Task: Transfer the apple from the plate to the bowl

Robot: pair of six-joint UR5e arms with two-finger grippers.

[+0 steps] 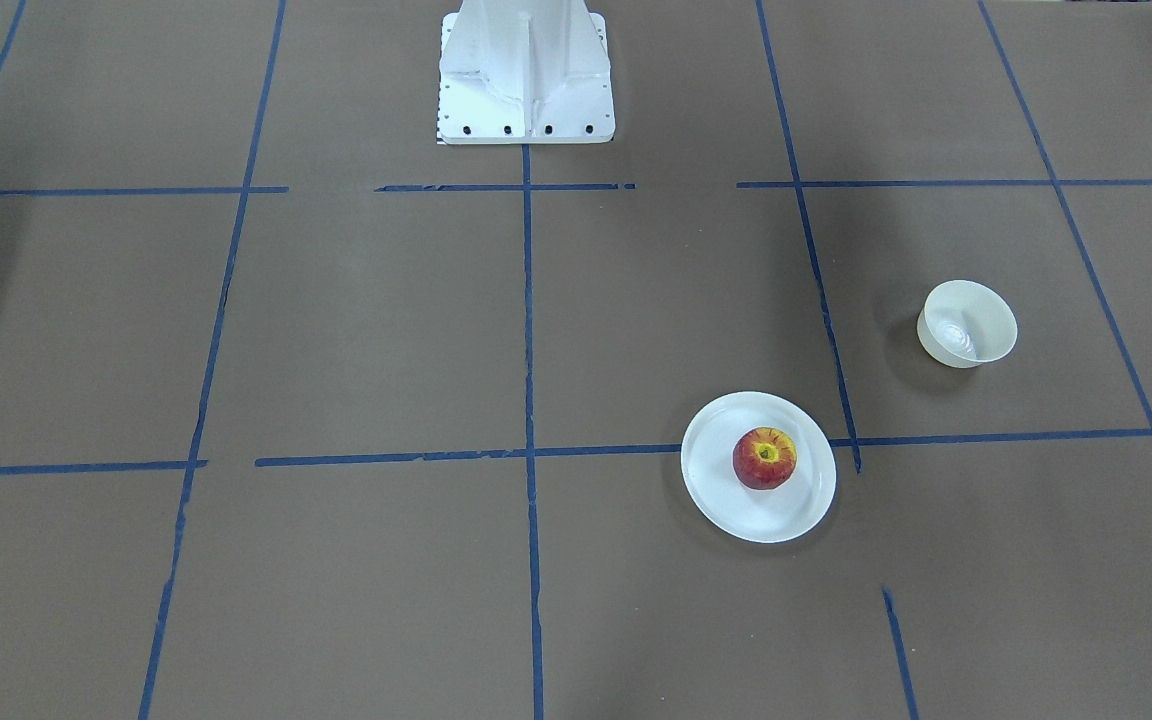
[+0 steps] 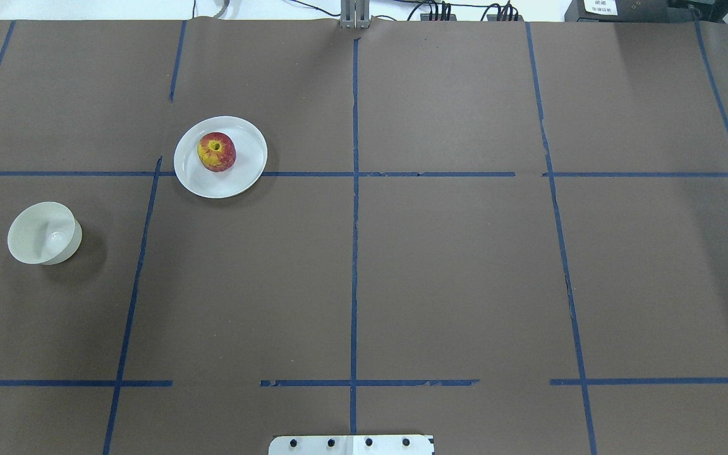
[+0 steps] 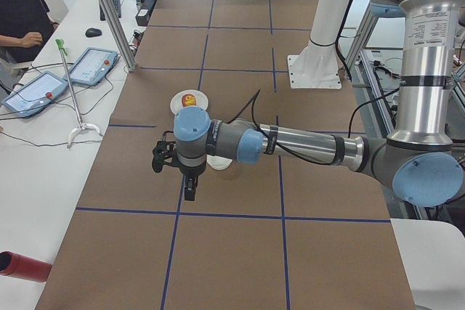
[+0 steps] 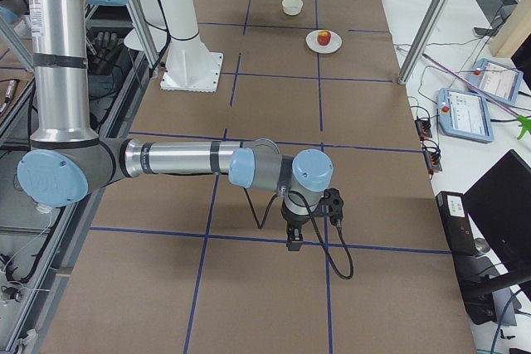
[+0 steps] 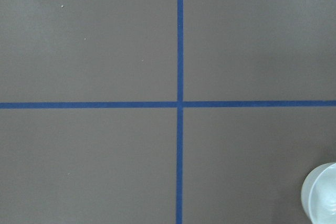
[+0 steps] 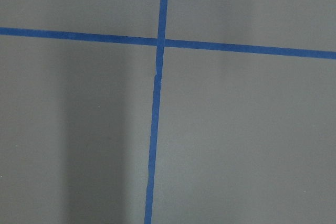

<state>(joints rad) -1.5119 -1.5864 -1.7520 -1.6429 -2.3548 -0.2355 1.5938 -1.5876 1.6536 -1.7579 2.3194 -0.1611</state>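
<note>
The red apple (image 1: 765,457) with a yellow stem patch sits on the flat white plate (image 1: 716,490); both also show in the overhead view, the apple (image 2: 216,151) on the plate (image 2: 244,170). The cream bowl (image 1: 968,322) stands empty, apart from the plate, toward the robot's left (image 2: 44,232). Its rim shows at the lower right corner of the left wrist view (image 5: 321,195). My left gripper (image 3: 189,192) hangs above the table near the bowl, and my right gripper (image 4: 294,238) hangs far across the table. Both show only in the side views, so I cannot tell whether they are open or shut.
The robot's white base (image 1: 526,70) stands at the table's robot side. Blue tape lines (image 2: 354,189) grid the brown table. Tablets (image 3: 91,65) and a person (image 3: 18,12) are along the operator side. A red cylinder (image 3: 22,266) lies at the table's left end.
</note>
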